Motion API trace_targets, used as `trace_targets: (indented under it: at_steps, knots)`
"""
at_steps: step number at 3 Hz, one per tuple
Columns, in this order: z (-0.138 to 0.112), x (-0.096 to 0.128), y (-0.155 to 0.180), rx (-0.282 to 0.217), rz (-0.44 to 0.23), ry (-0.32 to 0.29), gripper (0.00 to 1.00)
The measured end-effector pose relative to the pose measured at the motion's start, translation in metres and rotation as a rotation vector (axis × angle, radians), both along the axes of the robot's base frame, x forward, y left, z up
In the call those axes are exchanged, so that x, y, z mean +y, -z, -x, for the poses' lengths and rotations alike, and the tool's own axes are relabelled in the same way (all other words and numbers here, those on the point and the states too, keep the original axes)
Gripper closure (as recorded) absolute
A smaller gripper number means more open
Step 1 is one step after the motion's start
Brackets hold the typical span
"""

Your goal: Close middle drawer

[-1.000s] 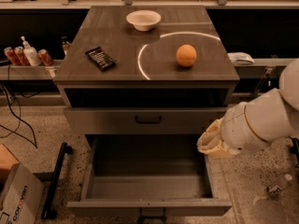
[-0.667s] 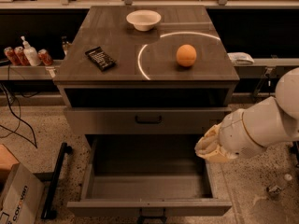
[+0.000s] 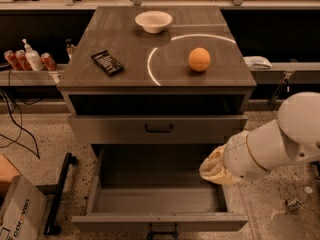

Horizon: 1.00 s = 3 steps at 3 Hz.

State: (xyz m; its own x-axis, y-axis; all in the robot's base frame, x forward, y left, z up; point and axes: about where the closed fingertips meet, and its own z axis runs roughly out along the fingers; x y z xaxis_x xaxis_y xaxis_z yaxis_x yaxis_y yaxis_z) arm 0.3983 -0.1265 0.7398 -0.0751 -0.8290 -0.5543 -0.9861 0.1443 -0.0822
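The middle drawer (image 3: 160, 221) is pulled far out below the cabinet top, and its deep grey box looks empty. Its flat front faces me, with a small dark handle (image 3: 162, 229) at the bottom edge of the view. The uppermost drawer (image 3: 158, 129) above it stands slightly out. The lowest drawer is hidden. My gripper (image 3: 211, 167) is at the end of the white arm (image 3: 280, 144), over the right side wall of the open drawer, near its inner right edge.
On the cabinet top (image 3: 130, 54) lie a white bowl (image 3: 153, 21), an orange (image 3: 199, 59) and a dark flat packet (image 3: 107, 62). Cans and a bottle (image 3: 27, 59) stand on a shelf at left. A cardboard box (image 3: 17, 216) and a black bar (image 3: 59, 194) lie on the floor at left.
My arm has moved down and a little left, bringing the gripper closer over the open drawer's right side. The drawers have not moved.
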Motion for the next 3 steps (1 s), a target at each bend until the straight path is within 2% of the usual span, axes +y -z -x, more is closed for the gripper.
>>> trace_targets:
  at_steps: [1, 3]
  knots:
    - [0.006, 0.009, 0.025, 0.025, -0.035, -0.028, 1.0]
    - [0.029, 0.016, 0.081, 0.103, -0.117, -0.008, 1.0]
